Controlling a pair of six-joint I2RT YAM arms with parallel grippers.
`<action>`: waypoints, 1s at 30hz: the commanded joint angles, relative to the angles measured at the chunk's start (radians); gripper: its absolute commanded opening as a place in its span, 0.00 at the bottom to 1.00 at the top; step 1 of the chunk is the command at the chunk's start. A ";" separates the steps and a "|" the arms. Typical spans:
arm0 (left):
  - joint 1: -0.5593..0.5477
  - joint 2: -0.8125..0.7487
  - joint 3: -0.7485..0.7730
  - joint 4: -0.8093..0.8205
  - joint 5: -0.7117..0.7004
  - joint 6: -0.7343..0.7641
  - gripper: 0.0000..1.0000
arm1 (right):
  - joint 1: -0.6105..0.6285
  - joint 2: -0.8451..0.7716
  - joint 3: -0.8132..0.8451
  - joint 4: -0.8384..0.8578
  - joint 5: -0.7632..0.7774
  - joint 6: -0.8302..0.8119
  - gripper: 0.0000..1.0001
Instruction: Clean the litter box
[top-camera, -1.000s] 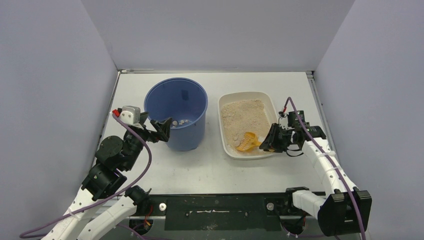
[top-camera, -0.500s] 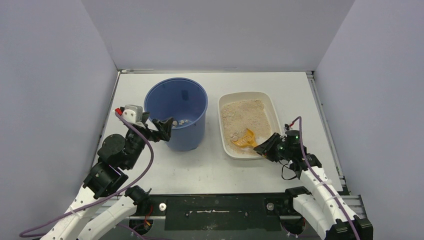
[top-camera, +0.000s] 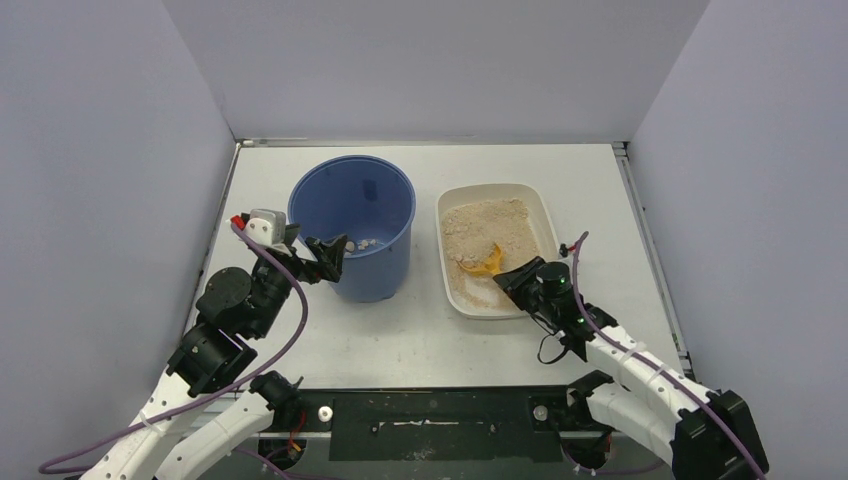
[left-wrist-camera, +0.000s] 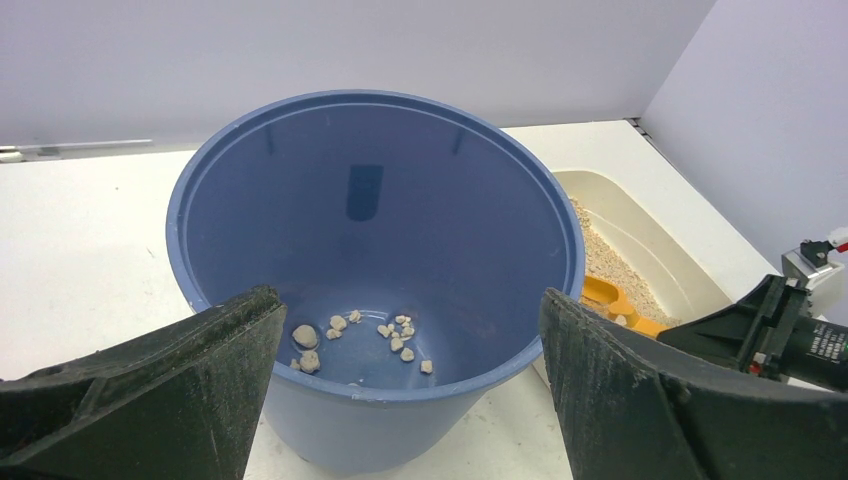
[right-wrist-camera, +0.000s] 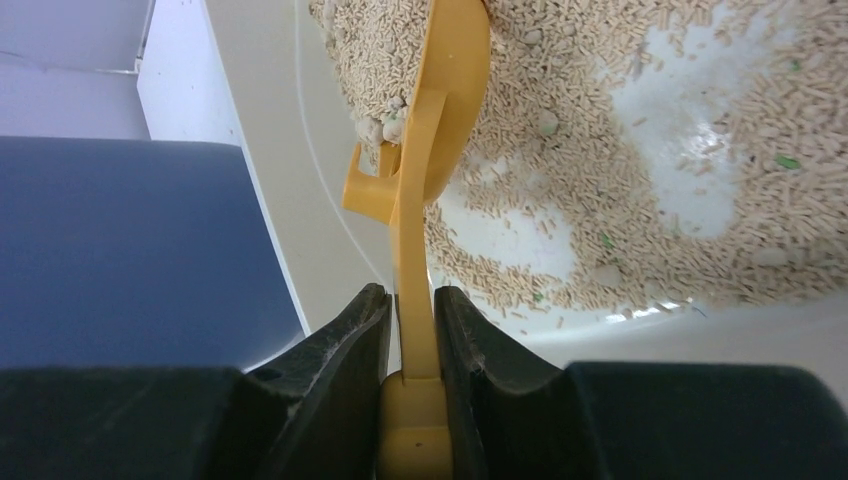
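1. Right wrist view: the right gripper is clenched on the flat handle of the small orange slotted plastic scoop. The scoop's head is dug into the tan pellet litter.
2. The shallow cream-white rectangular plastic litter box has bare patches of floor showing. The scoop works close to its left wall, and the right gripper is at its near edge.
3. The tall round blue plastic bucket stands just beside the litter box, on its left. A few pale clumps lie on the bucket's floor.
4. The left gripper is spread wide and grasps nothing. It is further left of the litter box, at the bucket's near left side, and whether it touches the bucket's wall I cannot tell.
5. Judged step: scooping and sifting, with a couple of lumps seemingly caught at the scoop's head.
6. The next move likely calls for raising the scoop level so loose pellets drop through the slots. The scoop would then go left over the litter box wall to be tipped above the bucket.
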 joint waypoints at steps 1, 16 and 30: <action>0.006 0.004 0.009 0.048 0.004 -0.002 0.97 | 0.063 0.102 -0.007 0.197 0.170 0.067 0.00; 0.006 0.001 0.010 0.049 0.006 -0.004 0.97 | 0.209 0.273 -0.018 0.387 0.403 0.209 0.00; 0.006 0.007 0.008 0.048 0.007 -0.004 0.97 | 0.210 0.450 -0.066 0.696 0.387 0.213 0.00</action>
